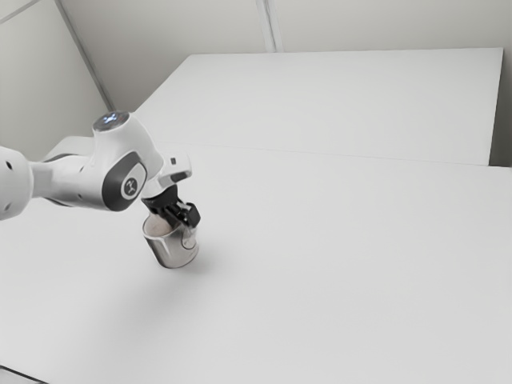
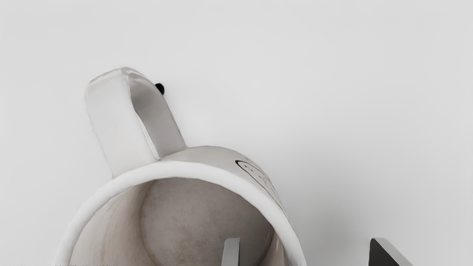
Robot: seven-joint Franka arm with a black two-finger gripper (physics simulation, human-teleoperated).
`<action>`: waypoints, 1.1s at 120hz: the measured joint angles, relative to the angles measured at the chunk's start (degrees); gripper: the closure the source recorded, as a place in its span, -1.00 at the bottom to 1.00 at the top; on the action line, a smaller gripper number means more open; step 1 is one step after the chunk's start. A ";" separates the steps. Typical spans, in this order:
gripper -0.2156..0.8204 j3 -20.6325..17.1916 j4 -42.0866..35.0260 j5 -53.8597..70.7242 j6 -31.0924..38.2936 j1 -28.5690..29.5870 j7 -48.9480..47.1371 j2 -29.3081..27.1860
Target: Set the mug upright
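In the exterior view the gripper is at the rim of the mug, which rests on the table with its mouth facing up; I cannot tell whether it leans slightly. The wrist view looks into the mug, pale outside and brownish inside, with its handle standing out from the side and a dark line drawing on the outer wall. There the gripper is open, its fingers wide apart across the wall: one finger within the mouth, the other outside, apart from the wall.
The white table extends widely around the mug. Another white surface lies behind it, near the pale walls. A dark-edged thing shows at the exterior view's lower left corner.
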 joint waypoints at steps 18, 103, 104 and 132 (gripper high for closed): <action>-0.33 -0.09 8.21 -0.15 -4.72 -0.04 -1.90 -0.14; -0.57 5.00 51.96 -1.97 -42.43 -2.05 -3.02 12.07; -0.58 5.00 51.95 -1.96 -42.58 -2.05 -3.01 12.03; -0.58 4.95 51.62 -1.98 -44.92 -1.83 -2.62 11.64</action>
